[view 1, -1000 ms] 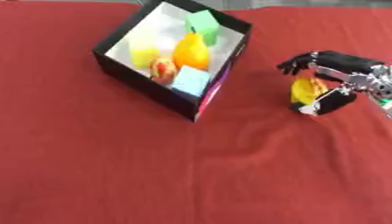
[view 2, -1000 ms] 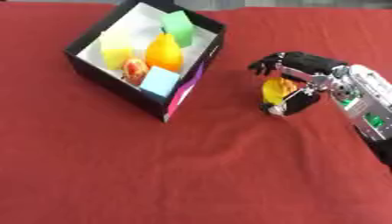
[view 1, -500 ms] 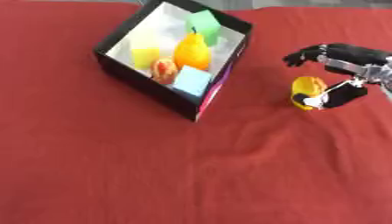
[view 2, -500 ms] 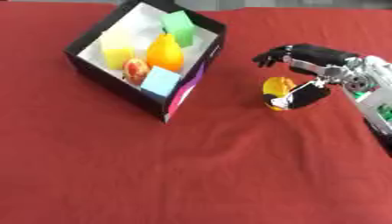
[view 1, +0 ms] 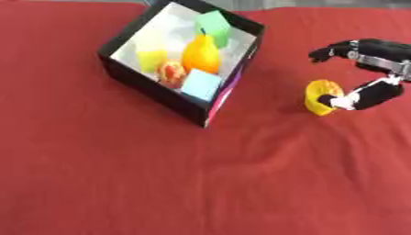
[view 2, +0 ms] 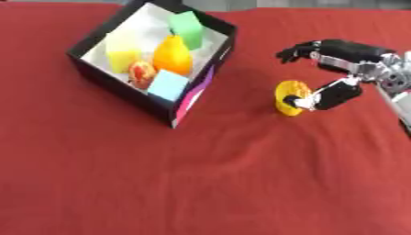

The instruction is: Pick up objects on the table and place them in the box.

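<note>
The robot's black right hand (view 2: 341, 69) hung over the red cloth-covered table (view 2: 241, 183) with its fingers spread wide, holding nothing. A small round yellow object (view 2: 290, 97) stood on the cloth just below the hand's curved upper fingers, at the tip of the thumb (view 2: 325, 96); whether the thumb touched it could not be told. Well off to the hand's left stood the black-walled, white-lined open box (view 1: 173, 103), holding a green cube (view 1: 213, 22), an orange pear-shaped fruit (view 1: 201, 54), a yellow block (view 1: 150, 57), a reddish round fruit (view 1: 171, 72) and a light blue cube (view 1: 201, 85).
</note>
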